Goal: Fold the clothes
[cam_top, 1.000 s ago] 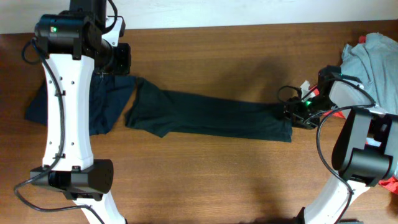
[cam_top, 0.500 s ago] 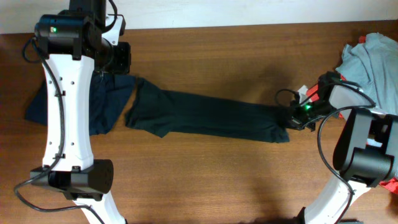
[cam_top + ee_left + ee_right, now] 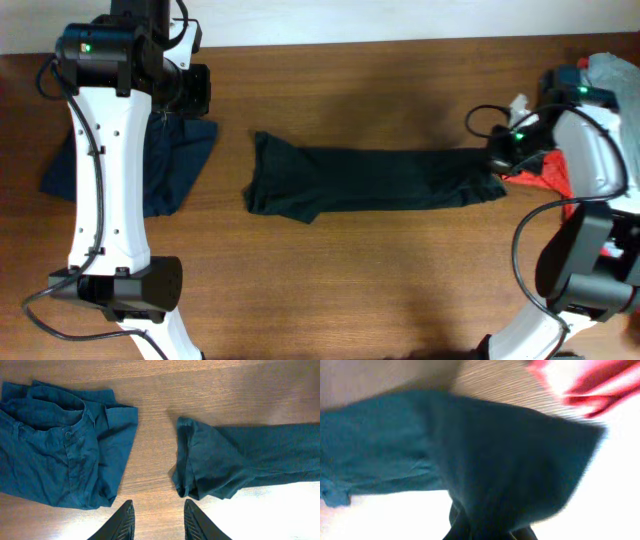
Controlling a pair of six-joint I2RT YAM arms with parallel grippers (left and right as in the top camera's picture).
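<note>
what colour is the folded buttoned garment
The folded garment is dark navy; left wrist view shows it best.

Right wrist blurred (white glare below).

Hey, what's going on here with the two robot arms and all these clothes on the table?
Two robot arms are folding clothes. The right gripper is clamped on one end of a dark T-shirt, which lies stretched in a long strip across the middle of the wooden table. The left gripper hangs open above the table, holding nothing, between the shirt's other end and a bunched dark blue pair of trousers. A red garment and a light grey garment lie heaped at the right edge.
</note>
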